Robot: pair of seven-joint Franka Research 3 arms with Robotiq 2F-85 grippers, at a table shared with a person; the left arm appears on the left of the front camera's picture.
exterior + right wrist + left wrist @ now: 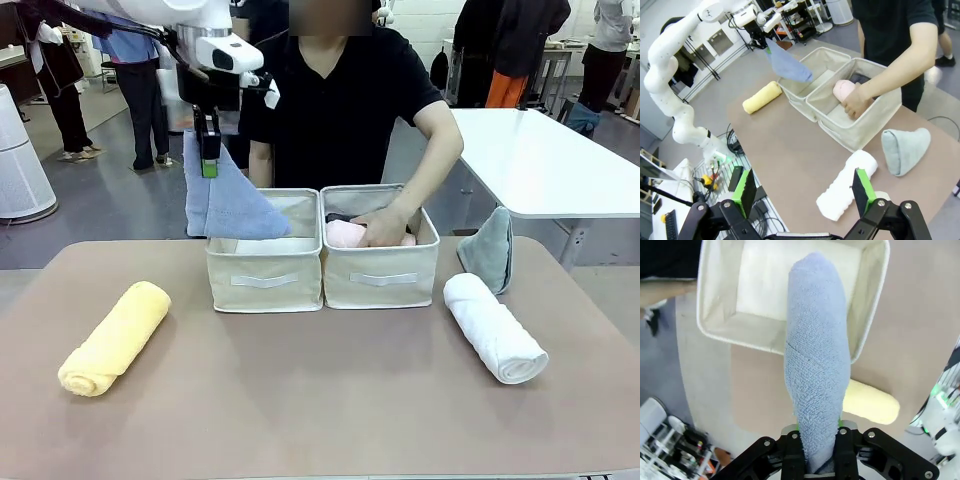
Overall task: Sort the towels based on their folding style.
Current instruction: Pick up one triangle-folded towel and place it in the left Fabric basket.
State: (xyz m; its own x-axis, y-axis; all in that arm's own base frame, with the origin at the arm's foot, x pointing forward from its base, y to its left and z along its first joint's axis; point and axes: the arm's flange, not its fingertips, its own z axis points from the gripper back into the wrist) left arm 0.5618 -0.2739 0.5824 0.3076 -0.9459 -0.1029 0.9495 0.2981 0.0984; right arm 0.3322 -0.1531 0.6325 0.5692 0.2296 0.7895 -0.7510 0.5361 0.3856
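Note:
My left gripper (208, 160) is shut on the tip of a lavender-blue cone towel (225, 200), which hangs over the left side of the left beige bin (265, 270). In the left wrist view the towel (815, 365) rises from the shut gripper (820, 460) above that bin (720, 295). The person's hand (385, 225) rests on a pale pink roll (345, 233) in the right bin (380, 275), next to a dark grey towel (338, 216). A yellow roll (115, 338), a white roll (493, 327) and a grey-teal cone (488, 250) sit on the table. My right gripper (804, 192) is open, clear of the white roll (847, 185).
The two bins stand side by side at the table's middle back. The person stands right behind them, one arm reaching into the right bin. A white table (550, 160) stands at the back right. Bare tabletop (320, 400) lies in front of the bins.

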